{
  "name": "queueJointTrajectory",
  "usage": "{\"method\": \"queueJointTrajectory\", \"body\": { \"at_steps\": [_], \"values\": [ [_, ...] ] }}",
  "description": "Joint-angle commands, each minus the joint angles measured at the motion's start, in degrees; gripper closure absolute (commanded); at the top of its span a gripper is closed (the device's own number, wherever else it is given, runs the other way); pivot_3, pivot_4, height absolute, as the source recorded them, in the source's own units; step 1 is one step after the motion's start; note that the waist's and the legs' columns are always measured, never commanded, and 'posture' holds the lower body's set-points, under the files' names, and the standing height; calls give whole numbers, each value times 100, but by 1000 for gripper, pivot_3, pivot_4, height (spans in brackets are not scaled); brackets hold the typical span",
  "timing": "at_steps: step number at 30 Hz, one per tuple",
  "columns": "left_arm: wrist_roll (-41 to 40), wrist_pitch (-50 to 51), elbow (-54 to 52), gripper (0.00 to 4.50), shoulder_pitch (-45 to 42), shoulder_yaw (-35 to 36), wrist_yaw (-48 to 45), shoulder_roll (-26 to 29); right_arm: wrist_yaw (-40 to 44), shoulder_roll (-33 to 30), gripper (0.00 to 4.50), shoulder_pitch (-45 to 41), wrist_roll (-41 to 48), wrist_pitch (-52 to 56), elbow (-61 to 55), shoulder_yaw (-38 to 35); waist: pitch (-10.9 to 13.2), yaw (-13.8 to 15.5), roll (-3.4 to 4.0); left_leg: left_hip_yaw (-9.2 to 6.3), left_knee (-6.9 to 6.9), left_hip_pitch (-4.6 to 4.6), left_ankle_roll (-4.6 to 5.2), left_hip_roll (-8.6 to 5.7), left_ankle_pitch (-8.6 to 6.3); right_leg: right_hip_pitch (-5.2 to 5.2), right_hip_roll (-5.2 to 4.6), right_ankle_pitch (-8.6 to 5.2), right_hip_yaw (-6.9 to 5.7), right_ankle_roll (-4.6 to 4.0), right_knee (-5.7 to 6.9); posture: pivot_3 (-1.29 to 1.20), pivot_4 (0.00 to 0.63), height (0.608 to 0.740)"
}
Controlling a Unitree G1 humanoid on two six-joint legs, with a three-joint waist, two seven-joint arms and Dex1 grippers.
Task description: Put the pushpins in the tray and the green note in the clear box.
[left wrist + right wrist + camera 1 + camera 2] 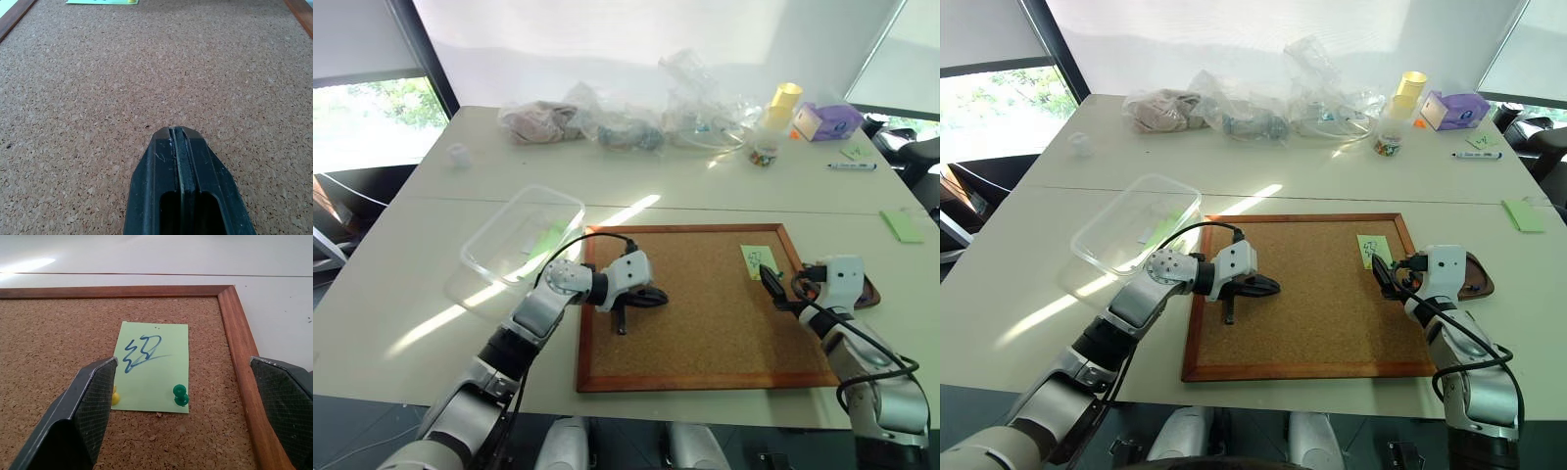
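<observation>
A: What sits furthest to the left?

B: The large clear plastic box with rounded corners (522, 238), on the white table (391, 294) just off the left edge of the wood-framed cork board (705, 323). A pale green slip shows through its wall; whether it lies inside or under the box I cannot tell.

A: And the left gripper (651, 298)?

B: It hangs over the left part of the cork, pointing toward the right. Its two black fingers (182, 196) are pressed flat together with nothing between them.

A: Where is the note?

B: The small pale yellow-green paper note with blue scribbles (152, 366) lies flat near the board's far right corner, close to the frame. A green plastic-headed pushpin (180, 394) stands in its near corner on the frame side, and a yellow-headed pushpin (115, 397) sits at the other near corner, partly hidden by a finger.

A: The right gripper (1380, 275)?

B: Just short of the note, pointing at it, fingers spread wide and holding nothing.

A: And the tray?

B: The small dark brown oval tray (1476, 277) rests on the table just outside the board's right edge, largely hidden behind that wrist.
</observation>
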Motion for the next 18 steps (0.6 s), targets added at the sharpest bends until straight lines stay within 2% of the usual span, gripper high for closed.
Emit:
{"method": "queueJointTrajectory", "body": {
  "at_steps": [1, 3, 7, 9, 10, 18],
  "values": [
    [65, 81, 37, 4500, 135, -165, -38, -18, -53, 28, 335, 20, 54, -89, -115, -183, 0, 0, 0, 0, 0, 0, 0, 0, 0, 0, 0, 0, 0, 0, 0, 0, 150, 740],
    [68, 74, 46, 4500, 128, -166, -39, -22, -82, 47, 985, 28, 35, -114, -65, -196, 0, 0, 0, 0, 0, 0, 0, 0, 0, 0, 0, 0, 0, 0, 0, 0, 150, 740],
    [75, 62, 69, 4500, 113, -161, -39, -21, -71, 74, 2926, 18, 47, -113, -4, -181, 0, 0, 0, 0, 0, 0, 0, 0, 0, 0, 0, 0, 0, 0, 0, 0, 150, 740],
    [78, 61, 70, 4500, 111, -159, -39, -15, -54, 91, 4093, 4, 81, -95, 8, -180, 0, 1, 0, 0, 0, 0, 0, 0, 0, 0, 0, 0, 0, 0, 0, 0, 150, 740],
    [80, 60, 70, 4500, 110, -157, -39, -13, -49, 99, 4466, -3, 97, -90, 11, -180, 0, 2, 0, 0, 0, 0, 0, 0, 0, 0, 0, 0, 0, 0, 0, 0, 150, 740],
    [99, 42, 54, 4500, 115, -158, -68, 38, -116, 165, 4466, -92, 199, -219, -8, -311, 0, -1, 0, 0, 0, 0, 0, 0, 0, 0, 0, 0, 0, 0, 0, 0, 150, 740]
  ]
}}
